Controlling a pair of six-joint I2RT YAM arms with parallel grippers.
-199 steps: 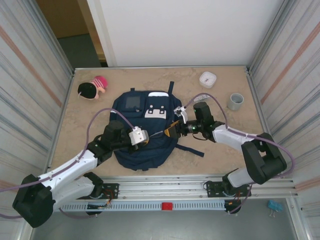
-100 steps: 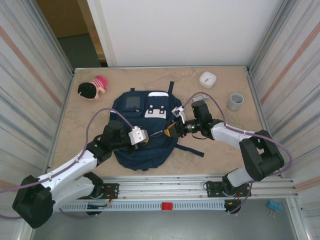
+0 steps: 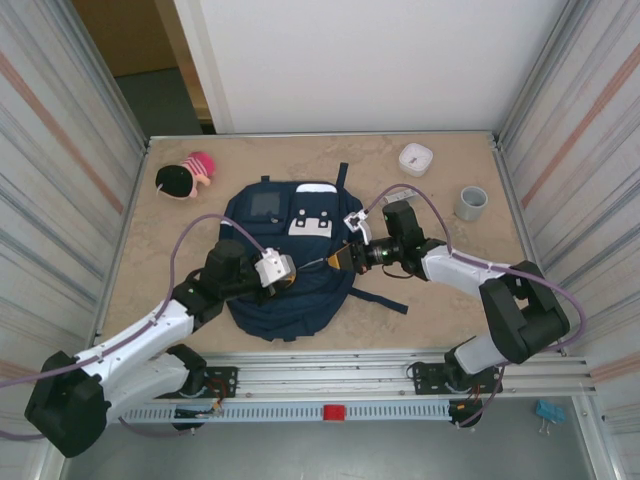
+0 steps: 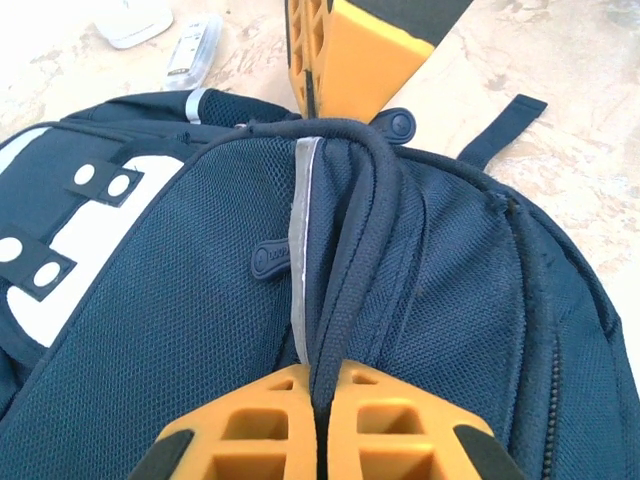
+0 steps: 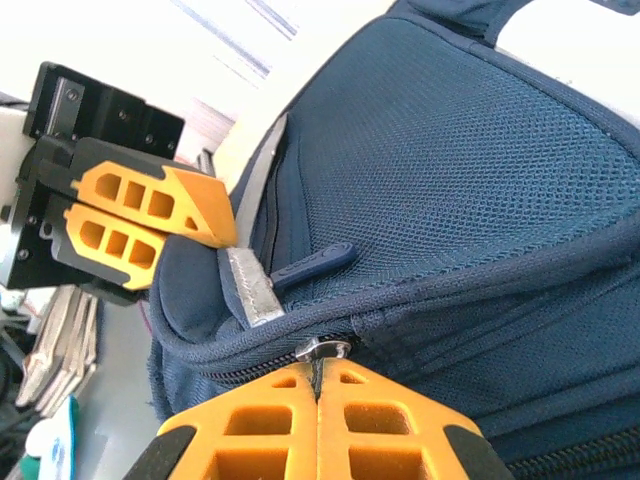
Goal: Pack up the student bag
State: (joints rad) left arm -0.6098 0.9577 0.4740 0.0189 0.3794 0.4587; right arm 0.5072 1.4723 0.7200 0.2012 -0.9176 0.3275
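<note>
The student bag (image 3: 285,305), navy blue with white patches, lies flat at the table's middle. My left gripper (image 3: 291,276) comes in from the left and is shut on the bag's corded seam edge (image 4: 345,270), which runs up between the orange fingers (image 4: 250,420) beside a thin white stripe (image 4: 300,200). My right gripper (image 3: 336,261) comes in from the right and is shut on the metal zipper pull (image 5: 325,348) at the zip's closed end. In the right wrist view the left gripper (image 5: 215,230) holds the bag's edge at the left.
A pink and black soft toy (image 3: 185,177) lies at the back left. A small white box (image 3: 415,158) and a grey cup (image 3: 470,203) stand at the back right. A dark strap (image 3: 385,300) trails from the bag's right side. Metal walls enclose the table.
My right gripper has shifted slightly left and closed its jaws onto the zipper pull. The left gripper has kept its hold on the seam with barely any movement.
</note>
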